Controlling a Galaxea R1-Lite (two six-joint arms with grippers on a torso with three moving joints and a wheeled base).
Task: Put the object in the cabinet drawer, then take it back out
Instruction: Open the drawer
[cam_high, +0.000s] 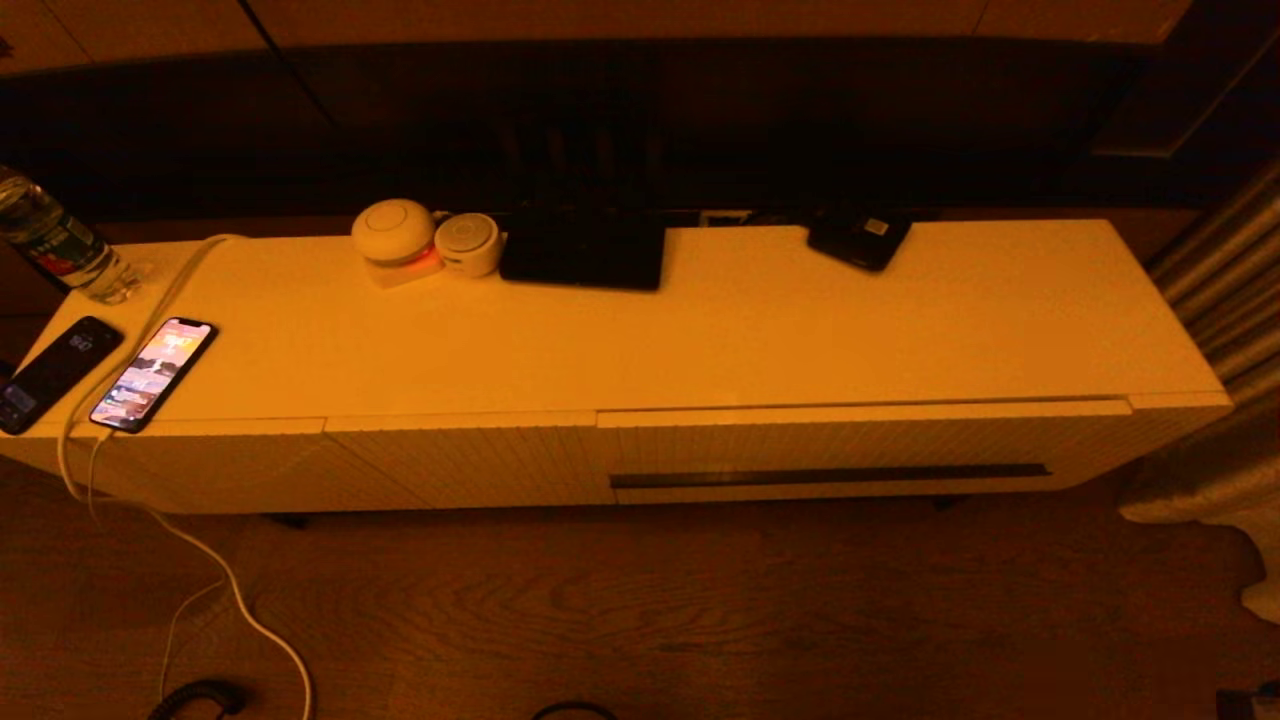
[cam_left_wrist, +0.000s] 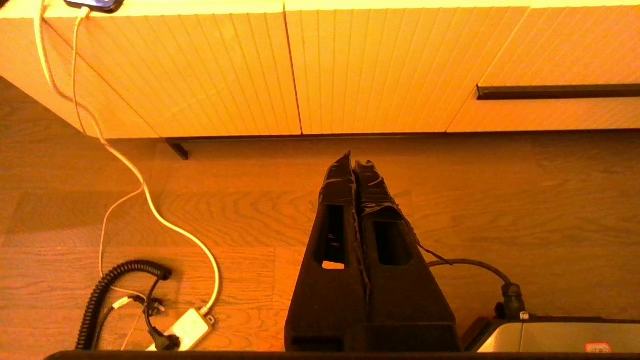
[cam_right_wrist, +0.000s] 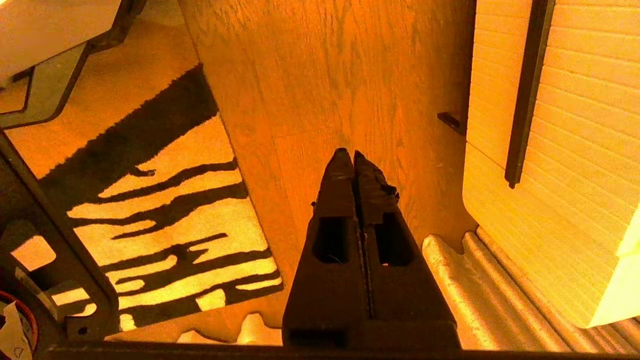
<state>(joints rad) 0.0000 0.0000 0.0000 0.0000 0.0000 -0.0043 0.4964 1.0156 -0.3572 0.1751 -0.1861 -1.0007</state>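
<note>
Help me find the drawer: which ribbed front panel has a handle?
The rightmost panel: it alone has a long dark slot handle; the panels left of it are plain.

Of the two arms, only a small piece of the right one shows in the head view, so where they stand relative to the cabinet cannot be read there. The cabinet drawer (cam_high: 860, 440) sits flush with its front – its inside is hidden. At the left edge of that frame a water bottle (cam_high: 55, 245) is cut off at its top, and a dark phone (cam_high: 55, 372) loses its lower corner. Behind the black slab (cam_high: 583, 250) at upper centre everything sinks into darkness. The lit phone (cam_high: 152, 373) shows a screen too small to read – likewise the label on the dark device (cam_high: 860, 238).
</note>
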